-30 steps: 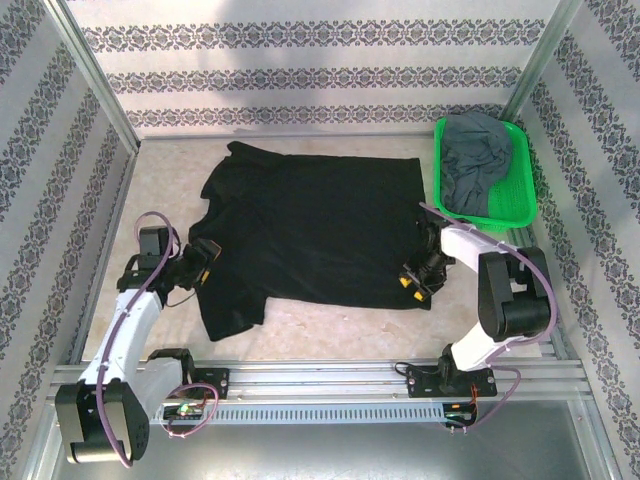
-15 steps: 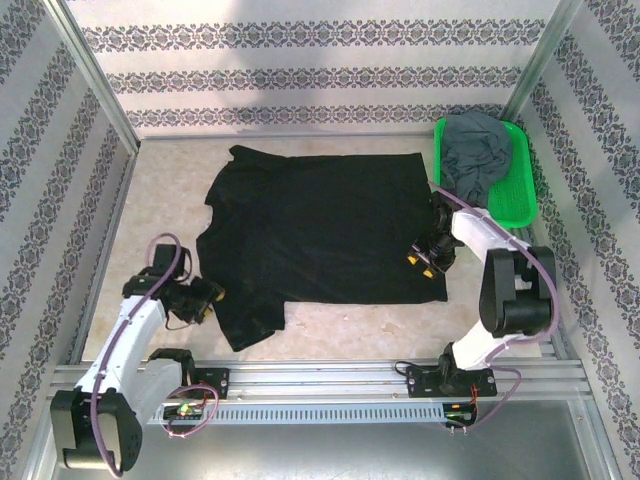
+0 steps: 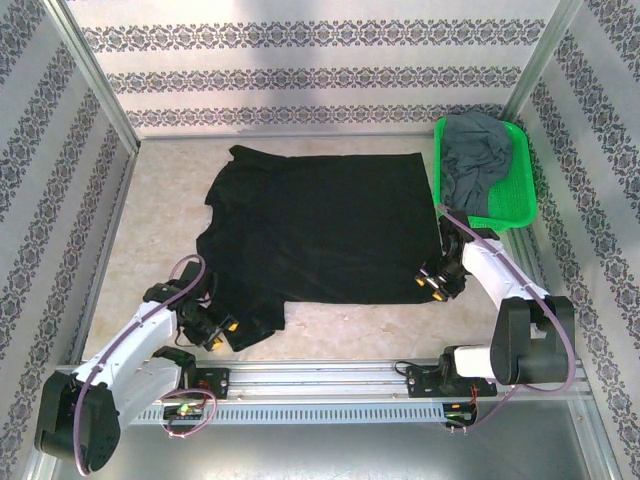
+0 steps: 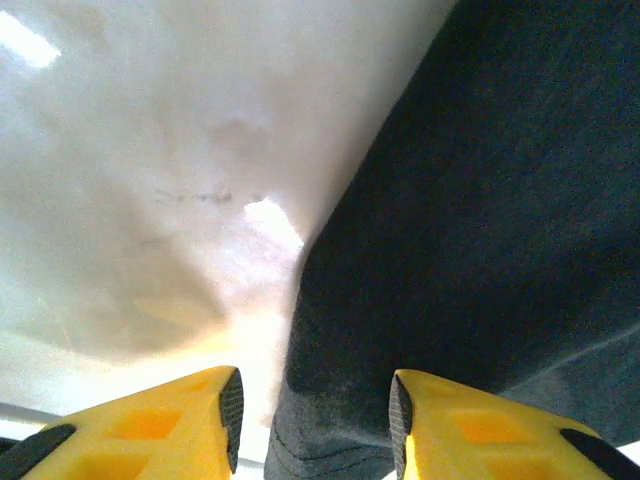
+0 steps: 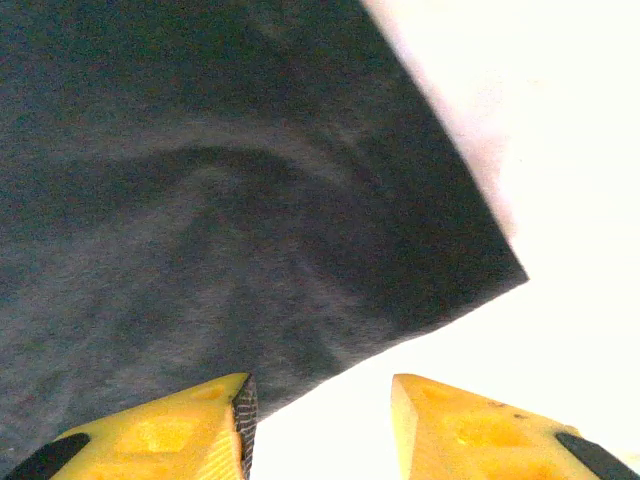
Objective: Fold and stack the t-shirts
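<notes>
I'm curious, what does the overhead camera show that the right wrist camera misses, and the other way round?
Overhead adds: the whole spread black t-shirt, the left pincer at its near-left edge, and the grey t-shirt bunched in the green basket. The wrist camera adds: a close look at that black shirt's corner lying flat, just ahead of the right pincer and its open yellow fingers. Both share: the black shirt, the pale table, the right pincer.

Logged solid black t-shirt; right of it, slate-grey t-shirt in bright green basket; grey floral-striped white walls.
</notes>
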Motion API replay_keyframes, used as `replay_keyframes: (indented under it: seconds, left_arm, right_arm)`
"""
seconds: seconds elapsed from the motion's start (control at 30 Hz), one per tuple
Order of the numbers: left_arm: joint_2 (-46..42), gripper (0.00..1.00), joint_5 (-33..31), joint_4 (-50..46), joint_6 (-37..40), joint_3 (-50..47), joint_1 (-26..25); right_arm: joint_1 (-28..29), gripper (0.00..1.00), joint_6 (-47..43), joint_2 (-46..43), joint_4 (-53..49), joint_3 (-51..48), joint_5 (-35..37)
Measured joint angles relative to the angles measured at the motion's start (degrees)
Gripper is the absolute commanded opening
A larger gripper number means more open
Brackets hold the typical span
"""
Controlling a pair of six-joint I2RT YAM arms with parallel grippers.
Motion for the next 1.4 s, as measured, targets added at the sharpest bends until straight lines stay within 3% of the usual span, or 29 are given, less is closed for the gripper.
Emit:
replay_keyframes:
  seconds: [0.23, 0.33, 0.4, 0.57, 0.77, 1.0, 1.17, 1.4]
  left_arm:
    - [-0.74, 0.42, -0.66, 1.07, -4.90, -1.38, -5.27]
    - [0.92, 0.21, -0.81, 2.45, -7.21, -2.45, -6.29]
    - [2.84, 0.01, -1.62, 0.92, -8.17, -1.92, -6.34]
    - [3.06, 0.00, -3.48, -0.57, -9.35, -0.42, -6.86]
    - [-6.58, 0.00, -9.01, -1.92, -11.61, -0.35, -7.04]
    - [-13.90, 0.00, -11.41, -7.52, -14.82, -0.04, -7.04]
    - [-16.98, 0.00, -14.71, -12.83, -17.94, 4.70, -7.04]
    - [-26.67, 0.00, -17.99, -21.46, -26.75, 9.60, -7.04]
  right_arm:
    - [-2.10, 0.41, -0.02, 0.02, 0.09, -0.59, 0.26]
    - [-2.89, 0.41, 0.00, 0.02, 0.11, -0.90, 0.76]
    - [-3.87, 0.41, 0.04, 0.02, 0.04, -1.66, 1.86]
    - [-5.44, 0.41, -0.02, 1.60, 0.17, -3.34, 4.20]
    - [-5.86, 0.37, -0.17, 6.49, 2.29, -3.39, 5.18]
    - [-6.16, 0.00, -2.60, 8.90, 3.61, -1.40, 4.22]
    - [-4.17, 0.00, -2.93, 6.21, 3.06, -1.66, 4.28]
    - [2.29, 0.00, -1.36, -6.60, -3.65, -3.63, 4.31]
